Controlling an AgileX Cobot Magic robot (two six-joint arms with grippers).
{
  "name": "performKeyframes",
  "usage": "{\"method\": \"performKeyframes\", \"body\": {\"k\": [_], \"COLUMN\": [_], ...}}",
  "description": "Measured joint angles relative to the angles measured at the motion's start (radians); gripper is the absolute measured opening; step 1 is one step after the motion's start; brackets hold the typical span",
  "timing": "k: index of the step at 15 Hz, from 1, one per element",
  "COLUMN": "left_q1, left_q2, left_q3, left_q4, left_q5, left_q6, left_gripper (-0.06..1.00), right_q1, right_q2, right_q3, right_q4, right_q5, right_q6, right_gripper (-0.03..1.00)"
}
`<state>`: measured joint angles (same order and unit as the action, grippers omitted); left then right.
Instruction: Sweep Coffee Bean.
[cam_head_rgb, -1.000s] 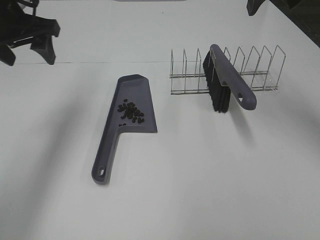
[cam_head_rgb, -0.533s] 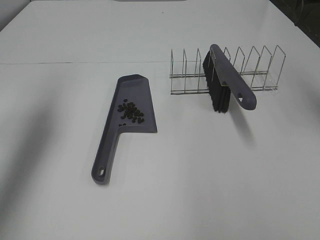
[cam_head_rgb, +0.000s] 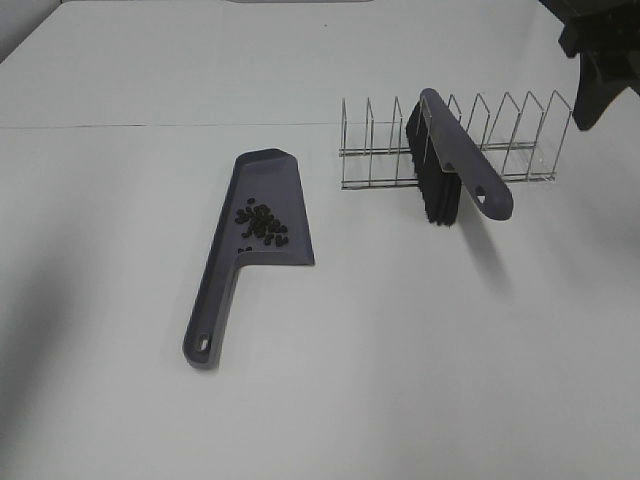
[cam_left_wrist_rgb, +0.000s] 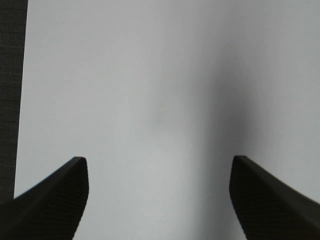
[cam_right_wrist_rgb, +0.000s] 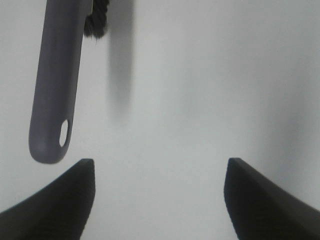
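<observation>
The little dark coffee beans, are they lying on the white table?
No, the small dark coffee beans sit clustered on the flat blade of the grey-purple plastic dustpan, not on the white table.

White tabletop (cam_head_rgb: 420, 360) carrying a dustpan, a wire rack and a brush.

The grey-purple dustpan (cam_head_rgb: 262, 215) lies flat left of centre, its handle toward the near edge, with the beans clustered on its blade. The wire rack (cam_head_rgb: 450, 150) stands further back on the right. The brush (cam_head_rgb: 452, 168) leans in the rack, its black bristles pointing down toward the tabletop.
</observation>
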<state>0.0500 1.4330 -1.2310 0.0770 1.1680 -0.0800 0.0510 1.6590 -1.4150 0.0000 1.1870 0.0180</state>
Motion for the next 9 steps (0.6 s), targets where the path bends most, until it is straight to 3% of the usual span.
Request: {"method": "performKeyframes", "body": {"k": [4, 5, 6, 9], "left_q1": [0.000, 0.000, 0.000, 0.000], "left_q2": [-0.203, -0.317, -0.366, -0.489], "left_q3": [0.226, 0.340, 0.381, 0.468], "left_q4": [-0.001, 0.004, 0.005, 0.005], "left_q5": [-0.071, -0.106, -0.113, -0.122], "left_q6": [0.000, 0.000, 0.000, 0.000], "left_gripper": [0.72, 0.72, 0.72, 0.72], "right_q1": [0.000, 0.000, 0.000, 0.000], "right_q2": [-0.194, -0.315, -0.370, -0.502], "right_q3": [0.281, 0.438, 0.501, 0.631], "right_q4": [0.000, 0.000, 0.000, 0.000], "right_q5": [-0.154, -0.251, -0.296, -0.342], "right_q6": [-0.006, -0.006, -0.006, -0.006], "right_gripper": [0.61, 0.61, 0.61, 0.61]}}
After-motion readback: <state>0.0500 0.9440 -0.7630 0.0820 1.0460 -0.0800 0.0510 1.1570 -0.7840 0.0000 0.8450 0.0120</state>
